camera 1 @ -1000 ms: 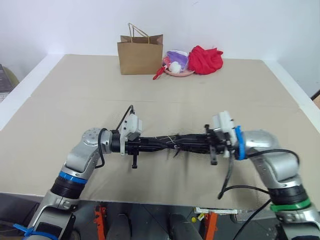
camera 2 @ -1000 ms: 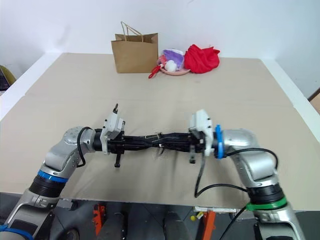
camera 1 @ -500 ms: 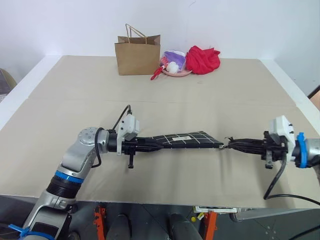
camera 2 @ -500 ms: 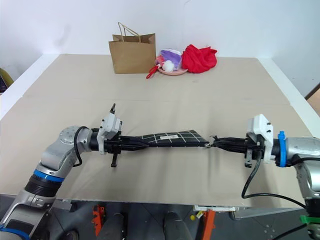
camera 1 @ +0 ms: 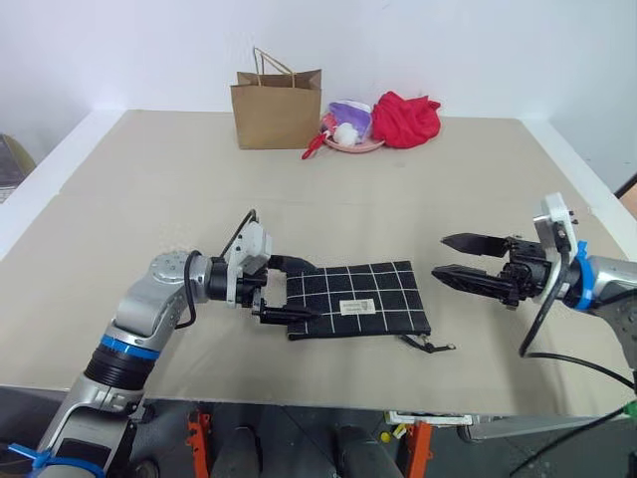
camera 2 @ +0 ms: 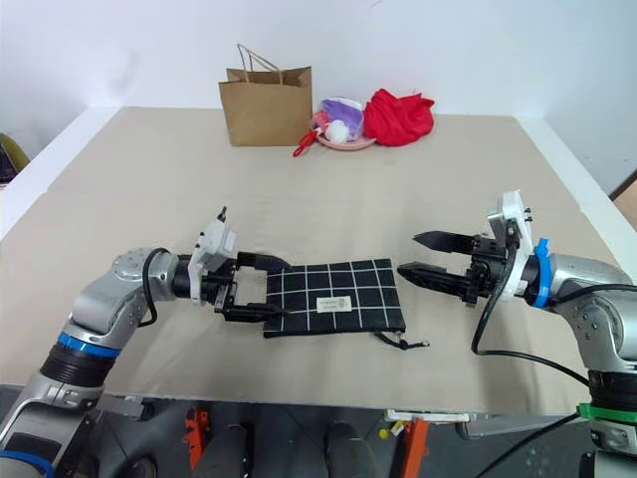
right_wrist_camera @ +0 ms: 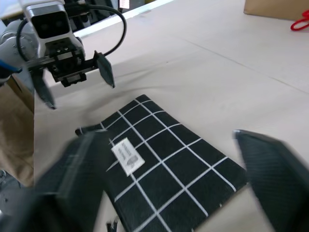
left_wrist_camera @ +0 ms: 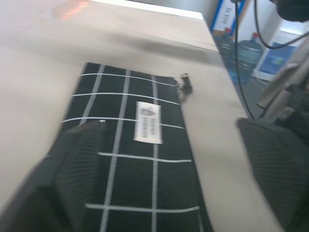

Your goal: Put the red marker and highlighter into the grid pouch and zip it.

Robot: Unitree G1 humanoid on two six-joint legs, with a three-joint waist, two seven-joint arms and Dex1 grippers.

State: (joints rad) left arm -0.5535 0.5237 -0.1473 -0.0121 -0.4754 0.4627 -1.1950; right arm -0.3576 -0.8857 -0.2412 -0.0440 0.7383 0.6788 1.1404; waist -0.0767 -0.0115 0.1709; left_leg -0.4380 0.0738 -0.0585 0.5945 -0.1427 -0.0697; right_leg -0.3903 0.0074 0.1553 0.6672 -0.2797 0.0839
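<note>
Task stage, as you can judge it from how things lie: late, probably finished. The grid pouch point(camera 1: 356, 301) lies flat on the table point(camera 1: 119, 199) between the two arms, label up, with its near long edge looking closed along its length and the cord pull point(camera 1: 426, 345) trailing off its near right corner. You cannot see the zipper teeth well enough to confirm the last bit is shut, so treat "zipped" as likely, not proven.

Red marker and highlighter: neither lies on the table surface you can see, so by inference they are inside the pouch. The pouch is opaque and shows no clear bulge; you cannot verify contents.

Left gripper point(camera 1: 287, 291): fingers spread wide, holding nothing, straddling the pouch's left end, just at its edge. The left wrist view looks along the pouch with the white label point(left_wrist_camera: 147, 122) plainly in sight.

Right gripper point(camera 1: 461, 258): fingers also spread wide and empty, apart from the pouch, off its right end and clear of the cord pull.

What is left: at most a check of the zipper end.

Far edge of the table: a brown paper bag point(camera 1: 278, 106) stands upright, contents hidden. Beside it, a pink dish point(camera 1: 350, 140) holding small purple and white items, then a red cloth point(camera 1: 408, 118) bunched up.
</note>
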